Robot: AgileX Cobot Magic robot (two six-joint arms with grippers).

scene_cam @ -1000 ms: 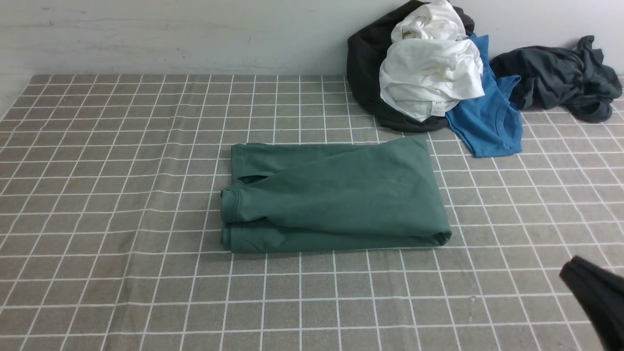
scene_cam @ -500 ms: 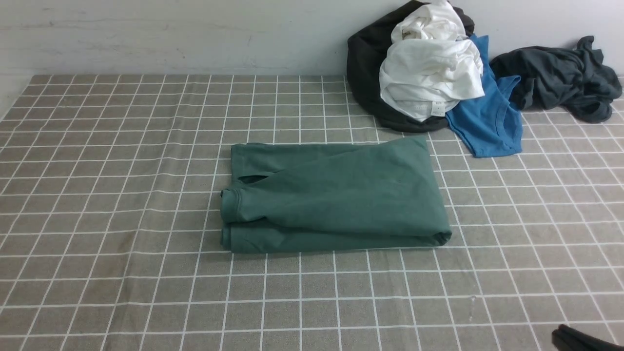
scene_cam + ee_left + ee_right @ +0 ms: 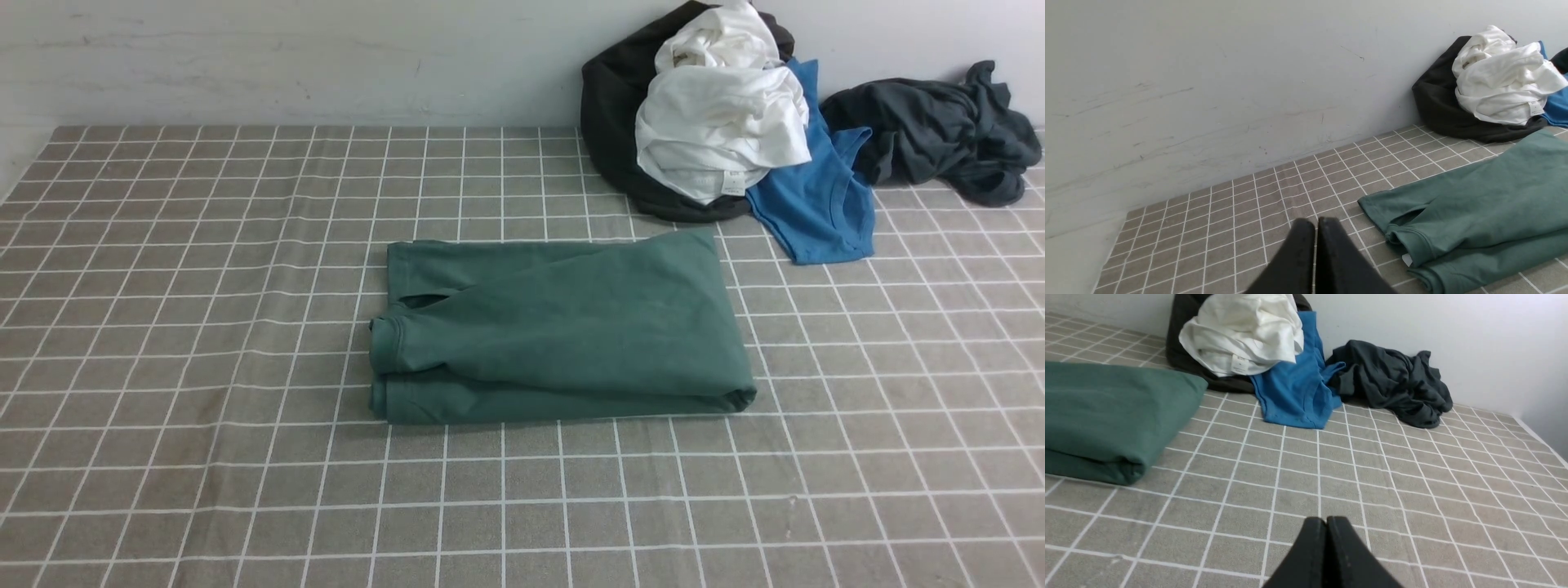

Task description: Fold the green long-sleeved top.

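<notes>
The green long-sleeved top (image 3: pixel 555 331) lies folded into a compact rectangle in the middle of the checked table, a ribbed cuff showing at its left end. It also shows in the left wrist view (image 3: pixel 1478 212) and the right wrist view (image 3: pixel 1110 416). Neither gripper shows in the front view. My left gripper (image 3: pixel 1316 223) is shut and empty, off the top's left end. My right gripper (image 3: pixel 1326 522) is shut and empty, above bare cloth to the right of the top.
At the back right against the wall lies a pile: a black garment (image 3: pixel 612 106), a white garment (image 3: pixel 718 122), a bright blue shirt (image 3: pixel 816 204) and a dark grey garment (image 3: pixel 939 131). The grey checked tablecloth (image 3: pixel 204 367) covers the table.
My right gripper has drawn back out of the front view's lower right corner. The green top has not moved.
</notes>
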